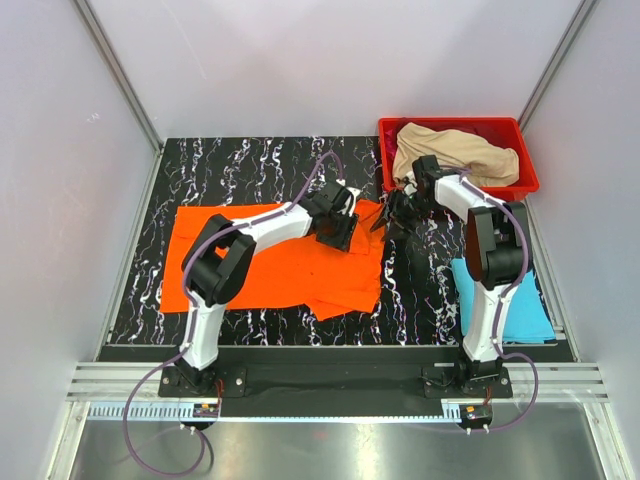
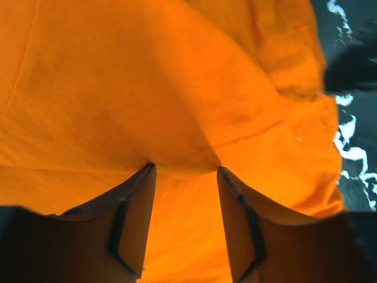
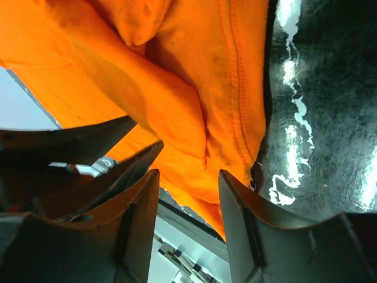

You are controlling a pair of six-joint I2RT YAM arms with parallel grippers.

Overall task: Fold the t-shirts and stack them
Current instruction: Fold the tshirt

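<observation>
Here's the table [image 1: 250, 170], black with white marbled veins, walled in on three sides. Spread across its middle and left is the orange t-shirt [image 1: 290, 275], mostly flat, with its right-hand edge rumpled and doubled over. A strip of bare tabletop, then the light blue t-shirt [image 1: 530, 310] lying flat at the near right corner. At the far right corner sits the red bin [image 1: 455, 128], right against the edge.
</observation>
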